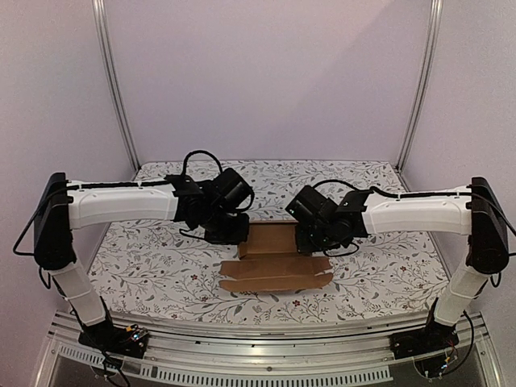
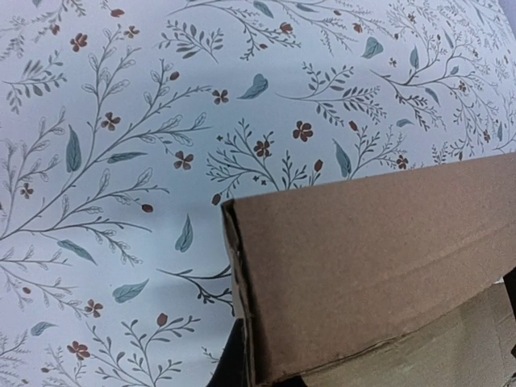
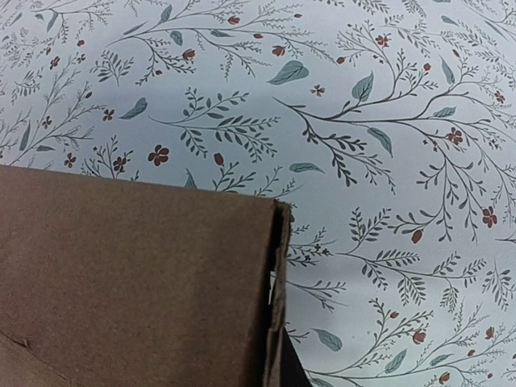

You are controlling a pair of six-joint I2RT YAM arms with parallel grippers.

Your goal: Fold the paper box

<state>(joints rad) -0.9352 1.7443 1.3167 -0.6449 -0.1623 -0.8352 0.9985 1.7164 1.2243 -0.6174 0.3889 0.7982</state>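
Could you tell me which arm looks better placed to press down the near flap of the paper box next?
Neither clearly. The left gripper and right gripper each clamp an opposite end of the paper box, mirrored, so both look busy; the flap lies centred between them.

Surface: a table (image 1: 161, 258) under a pale cloth printed with grey-green sprigs and small rust-red flowers – the print runs edge to edge.
Lying on it: the paper box (image 1: 276, 266), plain brown cardboard, around the centre of the table and a little toward 6 o'clock.
Box layout: a flat flap spread toward 6 o'clock, a folded panel raised toward 12 o'clock.
Close views: folded cardboard edges stand above the cloth – corrugation shows at the cut ends.
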